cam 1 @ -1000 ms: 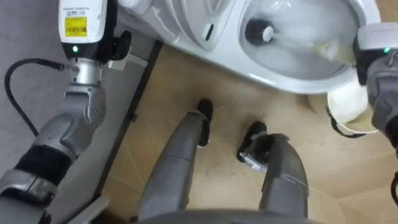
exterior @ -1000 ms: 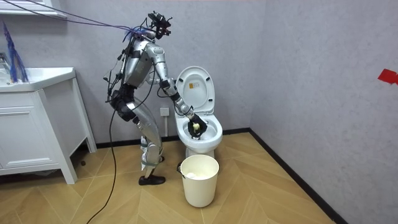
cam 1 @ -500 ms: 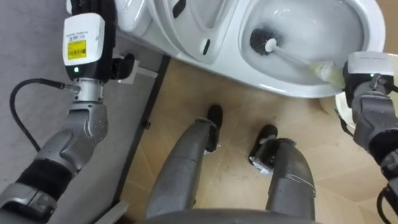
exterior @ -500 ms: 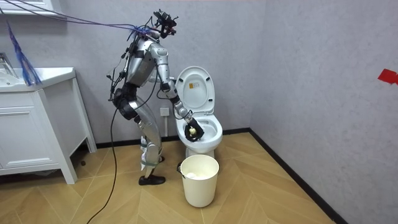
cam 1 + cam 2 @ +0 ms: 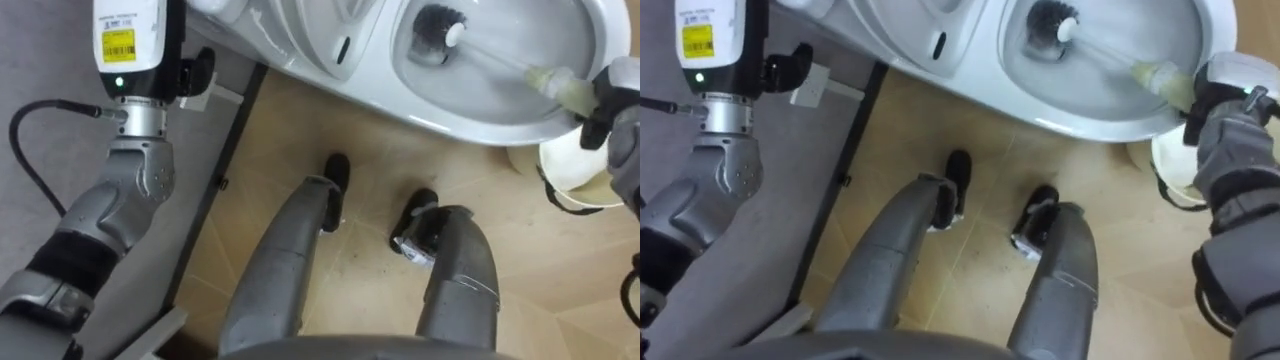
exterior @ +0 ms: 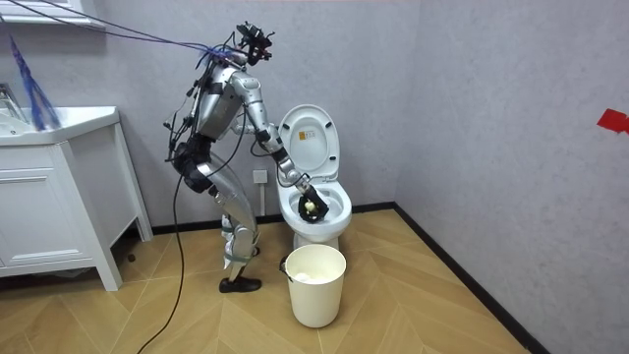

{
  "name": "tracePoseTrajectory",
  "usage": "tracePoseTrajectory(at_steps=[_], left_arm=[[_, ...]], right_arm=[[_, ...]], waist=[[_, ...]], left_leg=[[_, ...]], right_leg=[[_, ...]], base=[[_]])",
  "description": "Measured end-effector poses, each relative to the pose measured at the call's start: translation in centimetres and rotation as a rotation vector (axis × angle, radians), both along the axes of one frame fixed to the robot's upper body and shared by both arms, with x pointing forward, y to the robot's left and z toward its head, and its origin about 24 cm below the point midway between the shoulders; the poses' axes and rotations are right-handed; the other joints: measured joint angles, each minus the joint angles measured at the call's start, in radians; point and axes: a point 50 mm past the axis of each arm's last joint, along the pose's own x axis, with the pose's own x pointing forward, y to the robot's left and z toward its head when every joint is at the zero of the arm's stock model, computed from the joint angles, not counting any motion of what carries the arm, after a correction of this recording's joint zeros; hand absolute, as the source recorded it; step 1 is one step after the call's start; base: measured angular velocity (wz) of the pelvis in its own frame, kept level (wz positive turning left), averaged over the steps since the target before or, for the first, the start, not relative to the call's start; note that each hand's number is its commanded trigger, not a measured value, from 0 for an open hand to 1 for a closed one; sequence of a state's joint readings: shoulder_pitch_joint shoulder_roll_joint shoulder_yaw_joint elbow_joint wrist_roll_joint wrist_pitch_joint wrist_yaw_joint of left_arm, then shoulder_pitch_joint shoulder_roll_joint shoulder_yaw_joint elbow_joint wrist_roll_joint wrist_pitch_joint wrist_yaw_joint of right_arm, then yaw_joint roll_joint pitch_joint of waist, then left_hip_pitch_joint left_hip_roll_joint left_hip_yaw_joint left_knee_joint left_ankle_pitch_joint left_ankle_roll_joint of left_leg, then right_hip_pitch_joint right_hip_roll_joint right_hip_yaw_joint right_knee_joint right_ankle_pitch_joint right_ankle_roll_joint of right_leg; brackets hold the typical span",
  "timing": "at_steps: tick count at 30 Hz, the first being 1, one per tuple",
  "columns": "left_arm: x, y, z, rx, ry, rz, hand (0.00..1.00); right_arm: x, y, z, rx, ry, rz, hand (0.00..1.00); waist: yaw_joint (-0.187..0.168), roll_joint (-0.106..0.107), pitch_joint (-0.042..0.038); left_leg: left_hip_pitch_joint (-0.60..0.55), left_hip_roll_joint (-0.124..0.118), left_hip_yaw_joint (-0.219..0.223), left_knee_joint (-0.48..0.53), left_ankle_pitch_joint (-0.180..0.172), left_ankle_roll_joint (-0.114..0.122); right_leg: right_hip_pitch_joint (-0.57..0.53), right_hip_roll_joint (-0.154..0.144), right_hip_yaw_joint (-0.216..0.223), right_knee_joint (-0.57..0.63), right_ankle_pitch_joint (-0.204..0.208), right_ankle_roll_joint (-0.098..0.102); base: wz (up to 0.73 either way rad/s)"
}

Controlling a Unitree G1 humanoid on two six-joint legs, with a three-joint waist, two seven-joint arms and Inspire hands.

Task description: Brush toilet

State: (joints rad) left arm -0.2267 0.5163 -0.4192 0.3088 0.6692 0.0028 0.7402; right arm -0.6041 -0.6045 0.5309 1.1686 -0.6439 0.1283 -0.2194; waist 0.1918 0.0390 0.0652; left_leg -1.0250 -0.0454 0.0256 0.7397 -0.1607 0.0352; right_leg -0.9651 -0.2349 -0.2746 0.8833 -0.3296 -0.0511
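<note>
Toilet [image 5: 478, 126]: lid up and bowl open; the robot stands close before it, leaning forward (feet on the wood floor just short of the base).
Bin [image 6: 314, 285]: white, on the floor just beside the bowl, on the robot's right.
Toilet brush [image 5: 432, 22]: dark head down inside the bowl, pale handle slanting out over the rim.
Right hand [image 5: 1220, 105]: fingers curled tight round the handle's end, at the rim.
Left hand [image 5: 193, 72]: near the wall beside the toilet; whether it is closed cannot be told.

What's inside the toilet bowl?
The dark head of the toilet brush sits in the toilet bowl, shaft running to the right robot hand. The bottom beneath it is covered.
</note>
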Motion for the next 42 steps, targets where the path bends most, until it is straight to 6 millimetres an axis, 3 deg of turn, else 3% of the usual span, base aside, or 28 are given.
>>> tracePoseTrajectory(at_steps=[4,5,7,11,16,23,27,28,31,32,34,36,38,42], left_arm=[[-0.1,-0.2,-0.5,0.009,0.029,0.002,0.00],[-0.1,-0.5,-0.8,-0.001,0.037,-0.002,0.00],[-0.2,-0.8,-1.1,-0.022,0.051,-0.002,0.00],[-1.0,-0.7,-2.1,-0.044,0.096,0.002,0.00],[-2.0,-0.4,-2.5,-0.084,0.105,0.016,0.00],[-2.8,0.0,-3.0,-0.174,0.096,0.051,0.00],[-2.7,0.1,-2.8,-0.207,0.095,0.037,0.00],[-2.5,0.1,-2.6,-0.204,0.087,0.031,0.00],[-1.9,0.5,-1.8,-0.173,0.067,0.015,0.00],[-1.6,0.6,-1.4,-0.162,0.054,0.014,0.00],[-1.4,0.8,-0.9,-0.151,0.036,0.011,0.00],[-1.2,0.6,-0.4,-0.129,-0.002,0.003,0.00],[-1.0,0.6,0.0,-0.118,-0.020,0.004,0.00],[-0.7,0.7,0.2,-0.043,-0.040,0.012,0.00]], right_arm=[[-0.2,1.8,-1.3,-0.115,0.059,0.098,1.00],[-0.3,2.1,-1.5,-0.128,0.065,0.099,1.00],[-0.5,2.5,-1.8,-0.141,0.069,0.103,1.00],[-1.5,3.1,-2.9,-0.139,0.081,0.101,1.00],[-1.6,4.9,-3.5,-0.119,0.063,0.118,1.00],[-2.2,7.1,-4.6,-0.024,0.080,0.137,1.00],[-2.0,6.0,-4.3,0.009,0.071,0.090,1.00],[-2.0,5.8,-4.3,0.025,0.068,0.083,1.00],[-1.9,4.7,-4.4,0.195,0.013,-0.022,1.00],[-1.6,4.4,-4.2,0.276,-0.018,-0.072,1.00],[-1.4,3.9,-3.9,0.392,-0.073,-0.148,1.00],[-1.1,3.3,-3.5,0.503,-0.140,-0.224,1.00],[-0.9,3.2,-3.2,0.522,-0.162,-0.233,1.00],[-0.2,2.9,-2.1,0.482,-0.196,-0.218,1.00]], waist=[[0.013,0.025,-0.0024],[0.015,0.048,-0.0048],[0.019,0.067,-0.0057],[0.032,0.105,-0.0183],[0.008,0.116,-0.0252],[-0.014,0.115,-0.0251],[-0.002,0.112,-0.0235],[-0.002,0.107,-0.0220],[-0.001,0.068,-0.0147],[-0.001,0.053,-0.0087],[-0.009,0.029,-0.0061],[-0.033,0.015,-0.0054],[-0.035,0.003,-0.0004],[-0.056,0.000,0.0009]], left_leg=[[0.021,0.015,-0.018,0.003,-0.003,-0.004],[0.026,0.020,-0.033,0.001,-0.005,-0.007],[0.033,0.025,-0.033,-0.009,-0.005,-0.007],[0.049,0.046,-0.028,-0.023,-0.009,-0.012],[0.064,0.056,-0.040,-0.067,0.003,-0.031],[0.074,0.086,-0.033,-0.071,-0.001,-0.043],[0.075,0.089,-0.032,-0.064,-0.001,-0.043],[0.076,0.088,-0.030,-0.063,-0.001,-0.043],[0.075,0.077,-0.020,-0.058,0.000,-0.041],[0.067,0.075,-0.018,-0.049,0.000,-0.041],[0.050,0.065,-0.012,-0.050,0.005,-0.035],[0.026,0.047,-0.004,-0.038,0.012,-0.025],[0.013,0.044,0.004,-0.030,0.010,-0.021],[-0.012,0.021,0.009,-0.009,0.016,-0.010]], right_leg=[[0.044,0.029,-0.013,-0.033,0.005,0.003],[0.063,0.041,-0.028,-0.054,0.010,0.002],[0.072,0.046,-0.030,-0.066,0.013,0.002],[0.094,0.065,-0.039,-0.101,0.028,-0.009],[0.110,0.085,-0.049,-0.145,0.041,-0.021],[0.128,0.115,-0.051,-0.189,0.048,-0.034],[0.131,0.114,-0.049,-0.186,0.048,-0.035],[0.131,0.112,-0.047,-0.183,0.048,-0.034],[0.114,0.096,-0.035,-0.148,0.034,-0.031],[0.103,0.095,-0.027,-0.133,0.028,-0.028],[0.076,0.076,-0.027,-0.110,0.024,-0.029],[0.042,0.049,-0.022,-0.068,0.017,-0.024],[0.022,0.042,-0.011,-0.047,0.016,-0.023],[-0.013,0.022,0.005,-0.004,0.011,-0.013]], base=[[0.00],[0.00],[-0.08],[-0.14],[0.01],[-0.07],[-0.02],[0.00],[0.07],[0.05],[0.13],[0.19],[0.00],[0.07]])
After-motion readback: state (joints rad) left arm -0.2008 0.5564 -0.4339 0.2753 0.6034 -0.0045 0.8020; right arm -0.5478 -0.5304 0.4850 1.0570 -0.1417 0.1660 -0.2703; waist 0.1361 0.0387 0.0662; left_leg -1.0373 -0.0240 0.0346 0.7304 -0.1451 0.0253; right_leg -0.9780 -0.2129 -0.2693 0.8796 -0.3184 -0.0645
